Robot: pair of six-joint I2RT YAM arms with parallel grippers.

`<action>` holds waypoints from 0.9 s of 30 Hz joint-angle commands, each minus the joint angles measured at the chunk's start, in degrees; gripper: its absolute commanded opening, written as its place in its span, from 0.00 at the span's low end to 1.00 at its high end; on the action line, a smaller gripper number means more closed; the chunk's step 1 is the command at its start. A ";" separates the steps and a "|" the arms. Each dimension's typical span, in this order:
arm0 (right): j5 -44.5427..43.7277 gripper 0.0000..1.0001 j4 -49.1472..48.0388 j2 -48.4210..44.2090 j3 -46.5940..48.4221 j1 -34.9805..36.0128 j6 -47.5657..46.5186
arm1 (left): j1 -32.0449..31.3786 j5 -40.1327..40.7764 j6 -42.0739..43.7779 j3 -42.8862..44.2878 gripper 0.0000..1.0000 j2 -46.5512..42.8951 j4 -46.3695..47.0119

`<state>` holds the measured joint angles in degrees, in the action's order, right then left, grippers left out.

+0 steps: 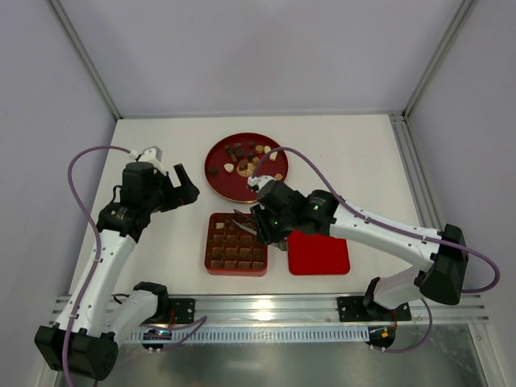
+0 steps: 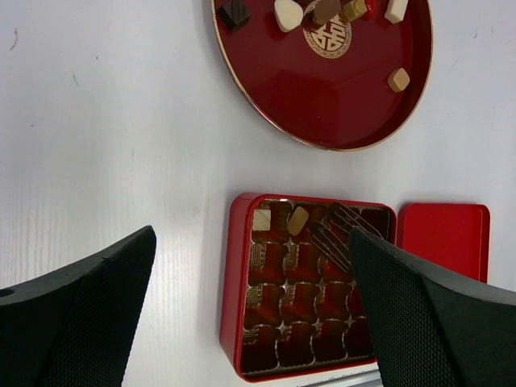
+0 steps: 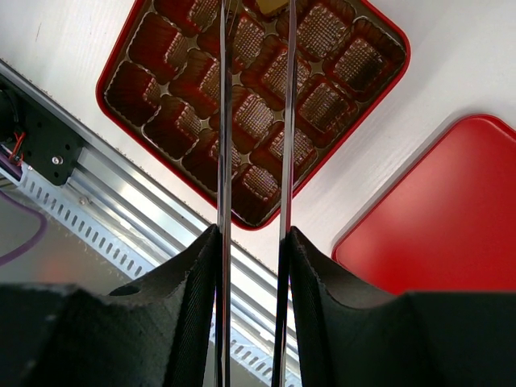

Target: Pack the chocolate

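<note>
Several chocolate pieces (image 1: 246, 157), dark, brown and cream, lie on a round red plate (image 1: 222, 181). The red box (image 1: 235, 243) with grid compartments sits in front of it; a cream piece (image 2: 261, 219) and a tan piece (image 2: 298, 220) lie in its far-left cells. My right gripper (image 1: 270, 230) is shut on metal tongs (image 3: 223, 121), whose arms reach over the box's far side. The tong tips look empty; the tan piece (image 3: 270, 6) lies just beside them. My left gripper (image 1: 181, 187) is open and empty, hovering left of the plate.
The flat red lid (image 1: 319, 252) lies right of the box, close to it. An aluminium rail (image 1: 274, 305) runs along the near table edge. White walls enclose the table at the back and sides.
</note>
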<state>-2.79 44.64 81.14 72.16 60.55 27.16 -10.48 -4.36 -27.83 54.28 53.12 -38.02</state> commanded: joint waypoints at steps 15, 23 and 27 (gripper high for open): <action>1.73 0.41 -0.08 4.36 13.61 -15.18 -9.57 | 0.02 -0.74 0.94 0.12 1.00 -0.92 0.49; 2.08 0.41 -1.49 15.78 21.87 -25.30 -12.65 | -0.07 -0.91 0.94 0.12 1.00 -0.56 0.49; 4.28 0.41 -1.67 21.49 26.44 -27.68 -13.80 | 0.02 -0.83 0.94 0.03 1.00 -0.48 0.49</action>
<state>-0.38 44.71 100.49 93.76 33.85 15.70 -10.48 -4.38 -27.83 54.28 53.12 -38.02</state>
